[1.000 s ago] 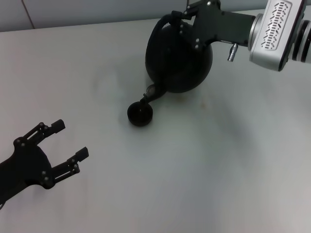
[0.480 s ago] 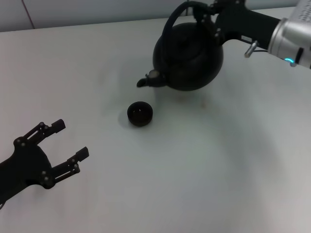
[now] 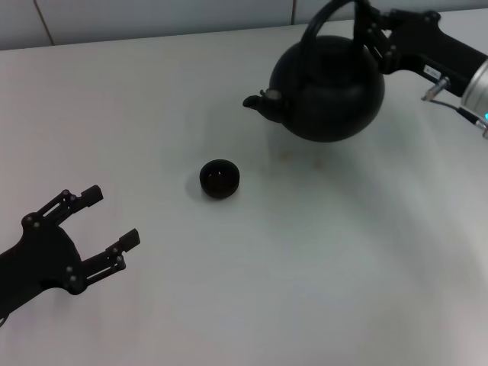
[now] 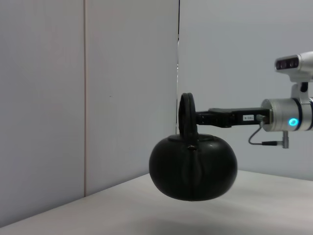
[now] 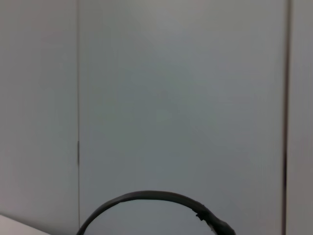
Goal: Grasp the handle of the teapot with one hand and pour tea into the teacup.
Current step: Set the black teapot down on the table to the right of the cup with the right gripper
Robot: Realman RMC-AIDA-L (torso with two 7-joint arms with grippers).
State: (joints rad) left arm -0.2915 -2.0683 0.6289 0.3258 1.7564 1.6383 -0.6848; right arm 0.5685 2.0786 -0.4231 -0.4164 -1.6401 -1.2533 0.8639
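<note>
Your right end effector is clamped on the black arched handle of the round matte-black teapot, held upright above the white counter. The small dark teacup sits apart. Your left end effector hangs spread and empty.

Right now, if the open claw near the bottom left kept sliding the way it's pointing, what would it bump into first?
Probably nothing soon. The left claw points up and to the right, roughly over the teacup toward the teapot, with bare table between. The teapot looks like the first thing it might meet, though it could pass just beside it; depth is unclear.
</note>
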